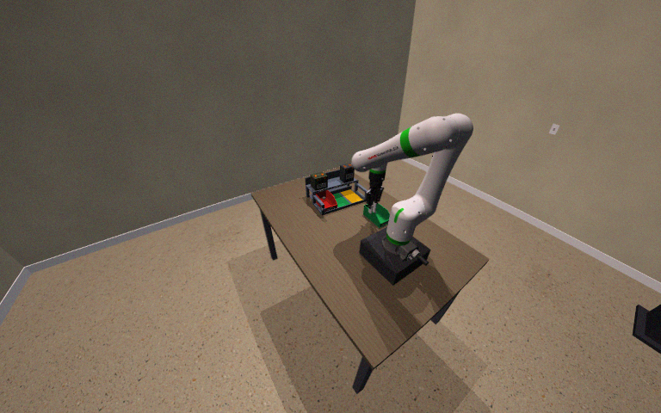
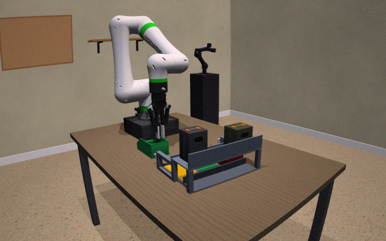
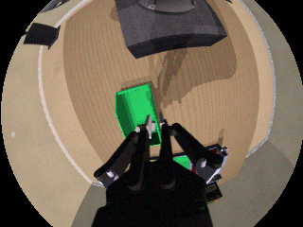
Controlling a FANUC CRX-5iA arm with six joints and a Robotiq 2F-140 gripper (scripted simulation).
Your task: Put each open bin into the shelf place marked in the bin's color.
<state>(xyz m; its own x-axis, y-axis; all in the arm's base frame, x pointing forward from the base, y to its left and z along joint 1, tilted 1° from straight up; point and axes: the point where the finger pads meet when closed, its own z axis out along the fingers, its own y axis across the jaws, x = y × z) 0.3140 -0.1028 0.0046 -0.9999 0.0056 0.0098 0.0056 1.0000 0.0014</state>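
Note:
The green bin (image 2: 152, 146) stands on the table between the robot's base and the shelf; it also shows in the top view (image 1: 375, 214) and in the wrist view (image 3: 135, 110). My gripper (image 2: 159, 132) points straight down at the bin's long wall on the right in the wrist view, near the end toward the shelf, fingertips at the rim. The fingers stand a narrow gap apart (image 3: 154, 128) and I see nothing clamped between them. The red bin (image 1: 325, 200) sits in the shelf at its red place. The shelf's green mark (image 1: 342, 197) lies bare beside it.
The grey shelf (image 2: 210, 163) has a yellow mark (image 1: 353, 195) at one end and a raised back board. Two dark boxes (image 2: 193, 139) (image 2: 237, 132) stand on top of the shelf. The robot base (image 2: 151, 126) is close behind the green bin.

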